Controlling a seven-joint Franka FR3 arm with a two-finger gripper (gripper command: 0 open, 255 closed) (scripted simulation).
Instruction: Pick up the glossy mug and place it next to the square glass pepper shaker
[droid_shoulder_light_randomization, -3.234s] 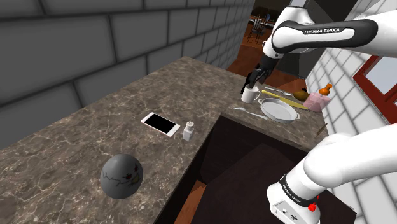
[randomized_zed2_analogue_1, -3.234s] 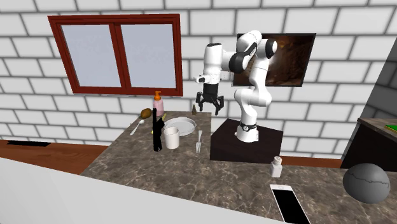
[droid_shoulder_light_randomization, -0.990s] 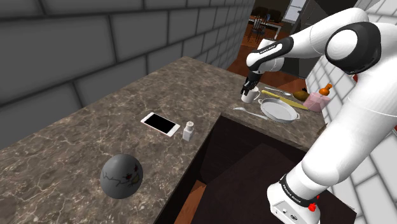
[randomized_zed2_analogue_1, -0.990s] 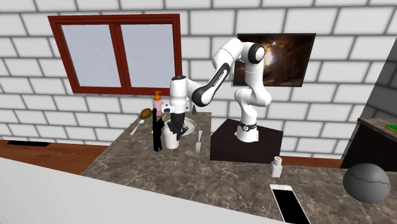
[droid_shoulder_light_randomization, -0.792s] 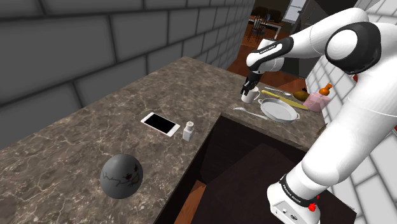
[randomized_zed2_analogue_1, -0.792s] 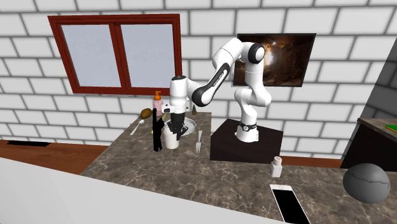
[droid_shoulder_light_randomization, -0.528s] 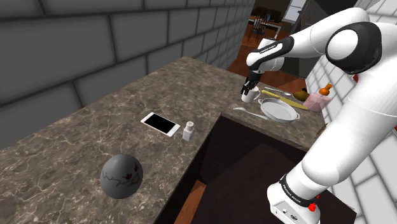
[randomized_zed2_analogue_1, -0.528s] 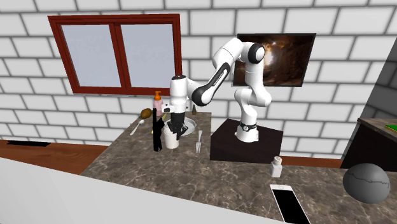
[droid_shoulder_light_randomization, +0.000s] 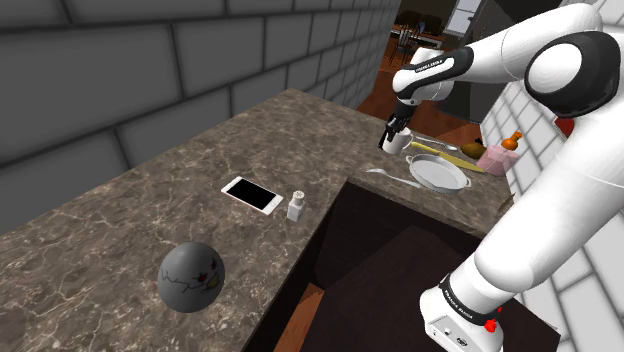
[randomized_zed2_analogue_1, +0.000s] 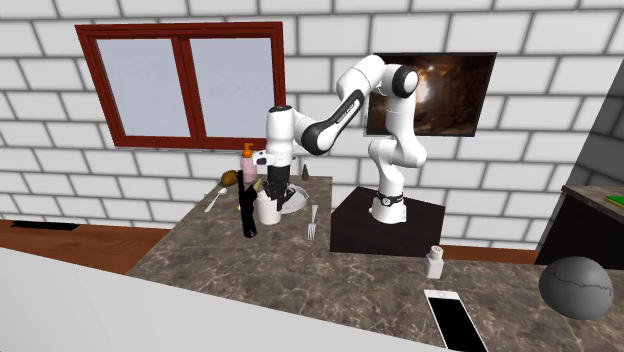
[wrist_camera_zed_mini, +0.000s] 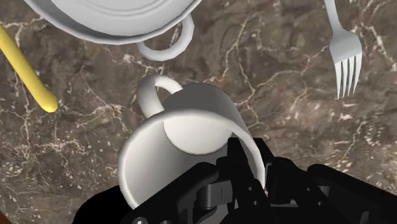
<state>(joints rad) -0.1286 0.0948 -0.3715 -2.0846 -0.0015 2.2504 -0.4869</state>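
1. pepper shaker (droid_shoulder_light_randomization: 296, 206): small, pale, upright on the stone counter (droid_shoulder_light_randomization: 130, 210), just beside a phone (droid_shoulder_light_randomization: 251, 194). Can't tell its fill level. Well apart from the mug.
2. mug (wrist_camera_zed_mini: 191, 127): white, glossy, upright, empty. It's at the counter's far end. gripper (wrist_camera_zed_mini: 251, 162) is pinching its wall roughly opposite the handle, one finger inside, one outside. Base looks barely clear of the counter; can't confirm.
3. handling, my guess: rigid, fairly light, slick glaze, chips if dropped. The single-wall pinch is off-centre, so it may swing or slip. Keep it upright and move slowly.
4. pan (droid_shoulder_light_randomization: 437, 172): white, shallow, loop handle, just beside the mug. Empty.
5. pink bottle (droid_shoulder_light_randomization: 497, 155): orange top, past the pan. Contents hidden.
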